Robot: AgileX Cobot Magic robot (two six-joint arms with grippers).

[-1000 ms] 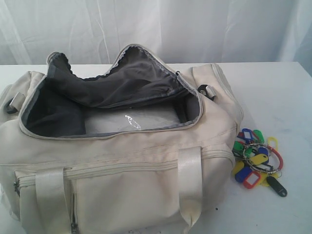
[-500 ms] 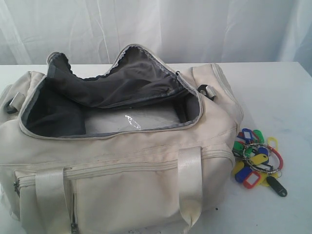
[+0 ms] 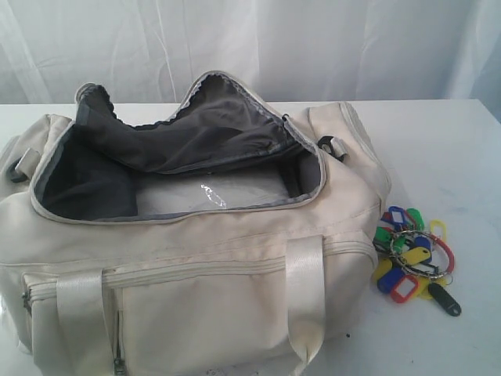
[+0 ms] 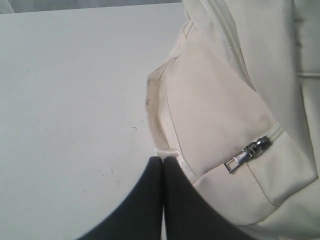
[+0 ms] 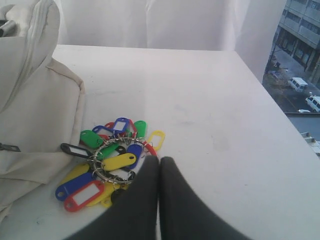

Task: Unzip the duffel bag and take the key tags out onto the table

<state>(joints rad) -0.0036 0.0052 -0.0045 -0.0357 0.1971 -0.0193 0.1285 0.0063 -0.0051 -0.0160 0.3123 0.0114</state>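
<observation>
Duffel bag (image 3: 196,266) of cream-white fabric with satin webbing handles sits unzipped on the wide white desk (image 3: 454,157). Its main flap is folded back over the dark grey lining (image 3: 196,133), leaving room for a reach inside. The bunch of red, blue, yellow, green and black plastic key tags (image 3: 411,262) on metal rings lies on the desk just beside the bag's right end, so the task looks all but done. The left tool (image 4: 162,160), its 2 black fingers nearly closed, probably on the bag's fabric edge, hangs beside a zipped side pocket with a metal zipper pull (image 4: 248,152). The right tool (image 5: 159,161), pressed together and empty, hangs near the tags; contact cannot be told. Neither arm shows in the exterior view. The flap hides part of the interior, the bag's near lower edge is cut off, and a pale glinting sheet (image 3: 211,192) on the bag floor is hard to identify.
</observation>
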